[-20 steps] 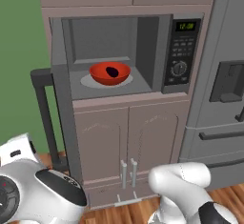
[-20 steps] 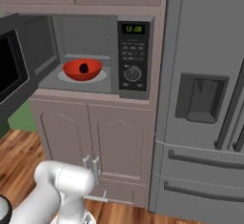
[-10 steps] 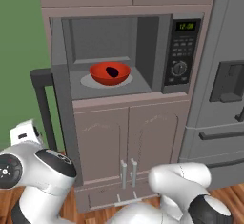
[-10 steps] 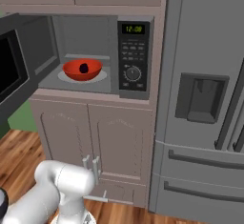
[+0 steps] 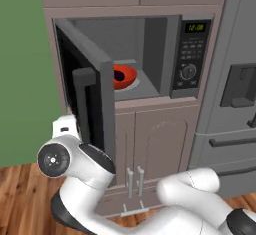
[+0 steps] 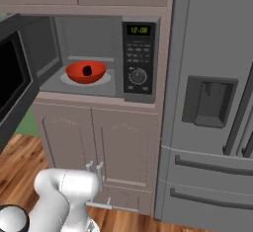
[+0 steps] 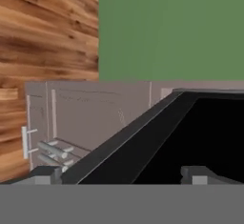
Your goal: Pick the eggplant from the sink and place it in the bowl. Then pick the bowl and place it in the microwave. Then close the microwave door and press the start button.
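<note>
Taupe cabinetry frames the microwave (image 6: 99,53), our landmark throughout. Inside it we see the bowl (image 6: 86,72) on the grey floor of the cavity, left of the button panel (image 6: 138,60), with the eggplant (image 6: 87,70) lying in it as a small dark spot. From the left base view the bowl (image 5: 123,76) is half hidden behind the door (image 5: 90,99), which stands partly swung in front of the opening, its bar handle (image 5: 83,104) facing outward. Above the panel's buttons and dial the green display (image 6: 139,29) reads 12:08; we can read no other writing.

Right of the microwave stands a grey fridge (image 6: 212,102) with a dispenser recess. Below it are two cabinet doors (image 6: 99,152) with paired bar pulls, then wooden floor (image 6: 20,157); a green wall (image 5: 25,79) lies to its left.

Our gripper (image 7: 121,173) sits against the outer face of the door (image 7: 181,137), jaws spread wide and grasping nothing, their tips on either side of black glass. Our arm's elbow (image 5: 75,164) crowds the space below the door's edge.
</note>
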Controlling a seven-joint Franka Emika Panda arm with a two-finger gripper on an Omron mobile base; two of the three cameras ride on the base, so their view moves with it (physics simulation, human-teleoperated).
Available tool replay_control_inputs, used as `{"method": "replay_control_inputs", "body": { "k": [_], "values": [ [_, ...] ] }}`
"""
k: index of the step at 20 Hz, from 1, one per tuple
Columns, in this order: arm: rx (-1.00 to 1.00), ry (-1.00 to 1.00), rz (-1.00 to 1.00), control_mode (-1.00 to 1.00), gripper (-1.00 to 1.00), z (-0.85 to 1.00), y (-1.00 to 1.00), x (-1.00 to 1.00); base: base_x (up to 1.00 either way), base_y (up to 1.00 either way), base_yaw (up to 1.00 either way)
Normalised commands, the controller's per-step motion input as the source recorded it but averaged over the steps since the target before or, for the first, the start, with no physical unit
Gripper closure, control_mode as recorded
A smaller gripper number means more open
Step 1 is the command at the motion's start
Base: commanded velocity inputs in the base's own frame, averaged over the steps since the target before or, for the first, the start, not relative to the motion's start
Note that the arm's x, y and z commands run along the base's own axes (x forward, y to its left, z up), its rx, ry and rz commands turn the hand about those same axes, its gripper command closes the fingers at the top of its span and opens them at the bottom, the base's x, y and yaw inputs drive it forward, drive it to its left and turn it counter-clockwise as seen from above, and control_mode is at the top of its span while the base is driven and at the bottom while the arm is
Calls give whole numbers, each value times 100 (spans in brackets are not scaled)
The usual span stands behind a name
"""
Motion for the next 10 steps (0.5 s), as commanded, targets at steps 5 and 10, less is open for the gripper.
{"method": "replay_control_inputs", "body": {
  "k": [5,10],
  "values": [
    [17,0,-13,-100,-100,7,-100,55,0,0,0],
    [13,-1,-9,-100,-100,7,-100,72,0,0,0]
  ]
}}
